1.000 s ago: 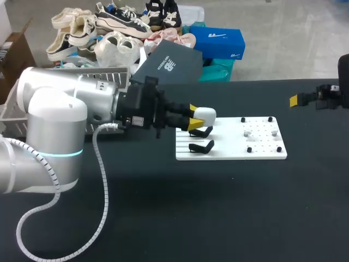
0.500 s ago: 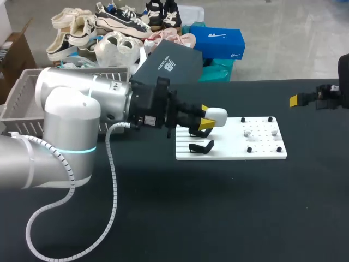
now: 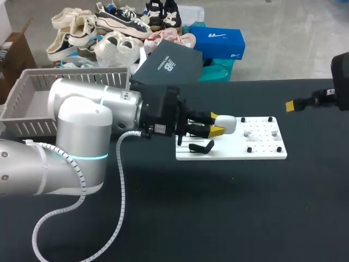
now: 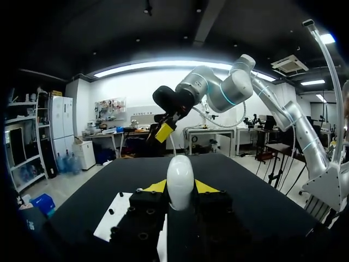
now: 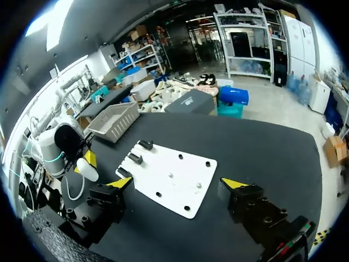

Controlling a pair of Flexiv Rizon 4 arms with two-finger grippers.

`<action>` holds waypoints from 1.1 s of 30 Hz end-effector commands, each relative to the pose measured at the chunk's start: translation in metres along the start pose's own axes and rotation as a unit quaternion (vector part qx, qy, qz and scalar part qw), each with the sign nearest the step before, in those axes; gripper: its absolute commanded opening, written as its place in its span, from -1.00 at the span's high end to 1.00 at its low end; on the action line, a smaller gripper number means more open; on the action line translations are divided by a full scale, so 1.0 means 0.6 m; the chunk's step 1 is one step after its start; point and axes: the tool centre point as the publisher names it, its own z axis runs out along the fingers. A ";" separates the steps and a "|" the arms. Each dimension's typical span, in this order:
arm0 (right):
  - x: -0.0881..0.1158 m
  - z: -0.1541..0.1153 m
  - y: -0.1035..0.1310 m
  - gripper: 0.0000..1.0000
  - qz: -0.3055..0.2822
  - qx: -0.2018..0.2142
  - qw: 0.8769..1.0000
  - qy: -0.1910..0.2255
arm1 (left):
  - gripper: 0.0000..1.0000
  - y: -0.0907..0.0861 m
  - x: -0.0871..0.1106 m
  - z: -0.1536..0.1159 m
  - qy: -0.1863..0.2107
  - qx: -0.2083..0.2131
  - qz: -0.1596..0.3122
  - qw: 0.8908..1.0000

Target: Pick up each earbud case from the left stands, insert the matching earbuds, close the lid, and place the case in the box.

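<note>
My left gripper (image 3: 218, 124) is shut on a white earbud case (image 3: 227, 124) and holds it above the white board (image 3: 232, 150), just right of the black stands (image 3: 200, 146). In the left wrist view the case (image 4: 180, 183) stands upright between the yellow fingertips (image 4: 157, 186). Two small white earbuds (image 3: 248, 132) lie among black pegs on the board's right half. My right gripper (image 3: 297, 103) hangs open at the far right, off the board; in its own view the right gripper (image 5: 178, 184) is wide apart and holds nothing, above the black tabletop.
A grey basket (image 3: 32, 103) stands at the table's back left, also seen in the right wrist view as the basket (image 5: 114, 120). Black tabletop lies bare in front of the board and to its right.
My left gripper has carried the case to the right, from over the stands toward the board's middle. The right gripper has shifted slightly and stays open.
</note>
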 end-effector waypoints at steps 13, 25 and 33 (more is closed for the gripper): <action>0.050 -0.038 0.111 -1.00 -0.079 -0.044 0.996 0.011 | 1.00 0.004 0.017 0.020 -0.004 -0.008 0.007 1.000; 0.071 -0.027 0.143 -1.00 -0.093 -0.055 0.994 0.024 | 1.00 0.005 0.023 0.034 -0.015 -0.003 0.006 1.000; 0.077 -0.007 0.174 -1.00 -0.109 -0.061 0.992 0.034 | 1.00 0.006 0.025 0.038 -0.013 0.002 0.007 1.000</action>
